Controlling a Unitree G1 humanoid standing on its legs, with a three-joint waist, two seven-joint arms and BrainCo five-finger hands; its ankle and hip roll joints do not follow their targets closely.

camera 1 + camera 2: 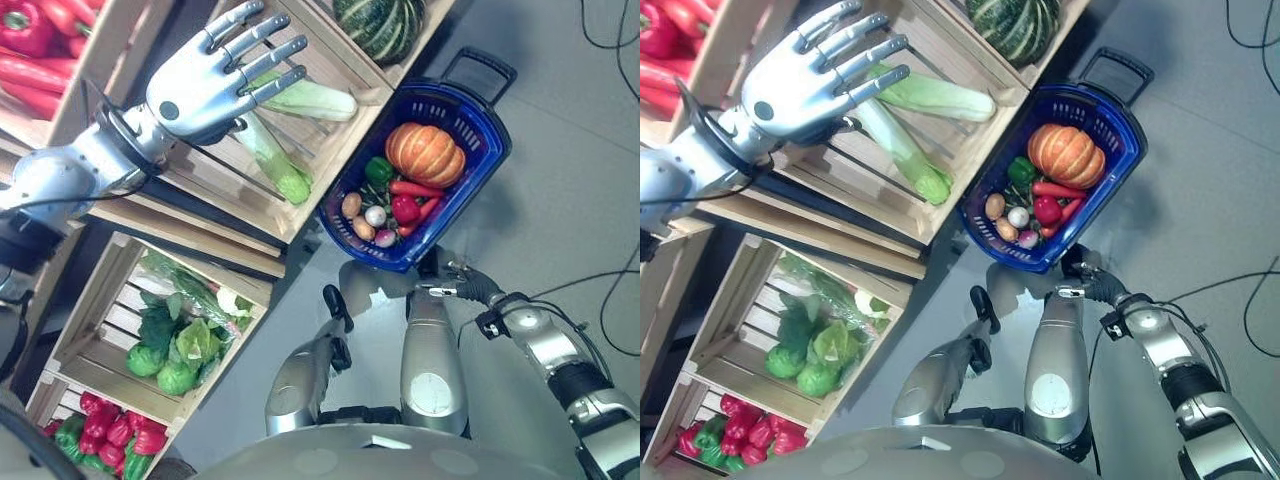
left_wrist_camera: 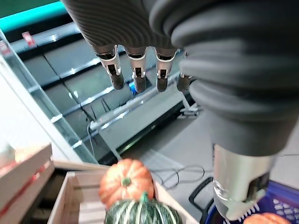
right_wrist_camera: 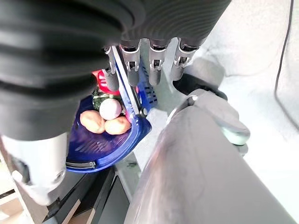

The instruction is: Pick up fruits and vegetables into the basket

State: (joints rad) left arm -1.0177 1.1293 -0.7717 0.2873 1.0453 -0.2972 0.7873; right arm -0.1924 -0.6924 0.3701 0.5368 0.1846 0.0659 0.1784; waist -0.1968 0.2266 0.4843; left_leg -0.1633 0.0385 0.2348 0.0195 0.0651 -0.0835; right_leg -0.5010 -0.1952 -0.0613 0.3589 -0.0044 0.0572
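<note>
My left hand (image 1: 200, 90) is open with straight fingers, held above a wooden crate (image 1: 330, 140) that holds long pale-green cabbages (image 1: 278, 165). Nothing is in it. A blue basket (image 1: 485, 110) with a black pull handle stands to the right of the crates. Inside lie an orange pumpkin (image 1: 425, 153), a green pepper (image 1: 378, 170), a red pepper (image 1: 404, 209), carrots, potatoes (image 3: 105, 123) and a white onion. My right hand (image 1: 455, 275) is at the basket's near rim, its fingers (image 3: 156, 65) open.
A dark green striped squash (image 1: 380, 22) fills the crate beyond the cabbages, with another orange pumpkin (image 2: 125, 179) behind it. Red peppers (image 1: 30, 40) lie at the upper left. Lower crates hold leafy greens (image 1: 180, 340) and mixed peppers (image 1: 110, 435). Grey floor lies to the right.
</note>
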